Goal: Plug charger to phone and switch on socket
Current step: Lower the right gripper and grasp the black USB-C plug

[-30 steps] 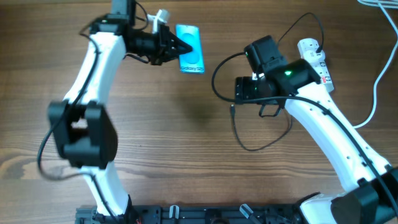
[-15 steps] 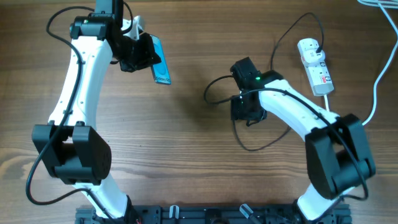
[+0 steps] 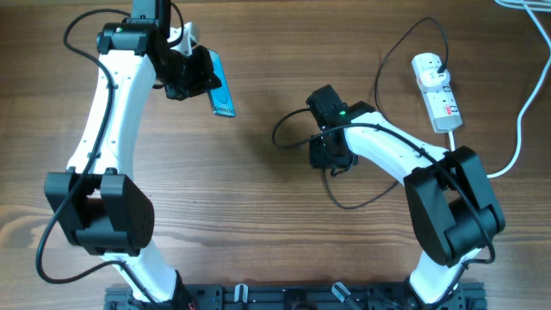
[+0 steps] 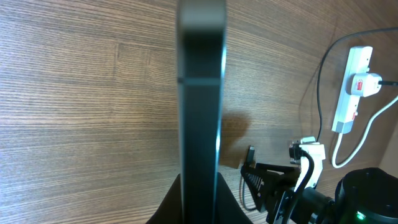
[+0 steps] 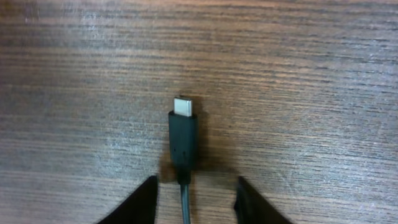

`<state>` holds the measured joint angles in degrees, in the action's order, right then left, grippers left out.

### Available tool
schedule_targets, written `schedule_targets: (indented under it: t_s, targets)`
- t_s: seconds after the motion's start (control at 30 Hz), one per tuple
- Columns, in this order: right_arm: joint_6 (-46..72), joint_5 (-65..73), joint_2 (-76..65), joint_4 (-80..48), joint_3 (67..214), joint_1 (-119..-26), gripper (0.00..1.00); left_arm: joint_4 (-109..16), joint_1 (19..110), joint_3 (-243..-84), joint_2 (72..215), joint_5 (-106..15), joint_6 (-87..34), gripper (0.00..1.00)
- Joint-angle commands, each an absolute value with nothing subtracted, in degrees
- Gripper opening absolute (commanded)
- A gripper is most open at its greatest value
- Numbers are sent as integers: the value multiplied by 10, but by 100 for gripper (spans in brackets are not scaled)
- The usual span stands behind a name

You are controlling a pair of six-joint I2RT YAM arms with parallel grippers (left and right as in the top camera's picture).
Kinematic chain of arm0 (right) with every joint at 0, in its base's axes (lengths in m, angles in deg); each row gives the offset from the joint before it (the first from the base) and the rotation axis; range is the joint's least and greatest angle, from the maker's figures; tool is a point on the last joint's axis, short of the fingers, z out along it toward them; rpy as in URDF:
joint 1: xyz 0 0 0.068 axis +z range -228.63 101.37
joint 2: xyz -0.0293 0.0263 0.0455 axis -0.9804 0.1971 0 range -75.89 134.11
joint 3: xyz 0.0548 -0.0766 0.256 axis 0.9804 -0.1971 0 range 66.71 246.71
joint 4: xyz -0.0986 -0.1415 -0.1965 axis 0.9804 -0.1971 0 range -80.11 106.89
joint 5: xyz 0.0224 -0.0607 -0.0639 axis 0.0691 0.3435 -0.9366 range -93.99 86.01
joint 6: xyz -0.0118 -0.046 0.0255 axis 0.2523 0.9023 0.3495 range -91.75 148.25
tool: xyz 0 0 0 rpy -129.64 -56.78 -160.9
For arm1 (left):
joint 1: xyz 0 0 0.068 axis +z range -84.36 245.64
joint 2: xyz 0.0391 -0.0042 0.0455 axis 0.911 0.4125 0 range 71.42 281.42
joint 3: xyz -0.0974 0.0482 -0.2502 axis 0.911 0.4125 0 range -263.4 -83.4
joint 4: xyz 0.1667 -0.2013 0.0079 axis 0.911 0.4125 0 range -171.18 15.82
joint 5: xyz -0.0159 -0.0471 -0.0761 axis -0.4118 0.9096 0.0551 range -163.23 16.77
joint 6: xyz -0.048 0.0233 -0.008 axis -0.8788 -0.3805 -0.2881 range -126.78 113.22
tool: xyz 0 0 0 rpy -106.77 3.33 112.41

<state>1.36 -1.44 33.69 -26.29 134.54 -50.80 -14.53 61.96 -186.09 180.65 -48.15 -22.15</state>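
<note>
Charger (image 5: 183,137) loops beside right pincer (image 5: 194,190); left pincer (image 3: 197,76) seemingly clamps phone (image 3: 223,87).

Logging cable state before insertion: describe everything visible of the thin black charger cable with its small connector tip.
The thin black charger cable loops slack across the wooden table and runs up to the white power strip. Its black connector, bare silver tip forward, lies on the wood between the right gripper's open fingers, unclamped.
</note>
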Motion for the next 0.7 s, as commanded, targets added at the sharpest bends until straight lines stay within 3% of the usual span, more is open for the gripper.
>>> schedule_targets:
  t_s: [0.0, 0.67]
  targets:
    - [-7, -28, 345, -259, 1346, -508, 34, -148, 620, -1864, 1807, -480, -226, 4]
    - [-2, -38, 346, -248, 1337, -508, 30, -154, 620, -1864, 1807, -480, -226, 4]
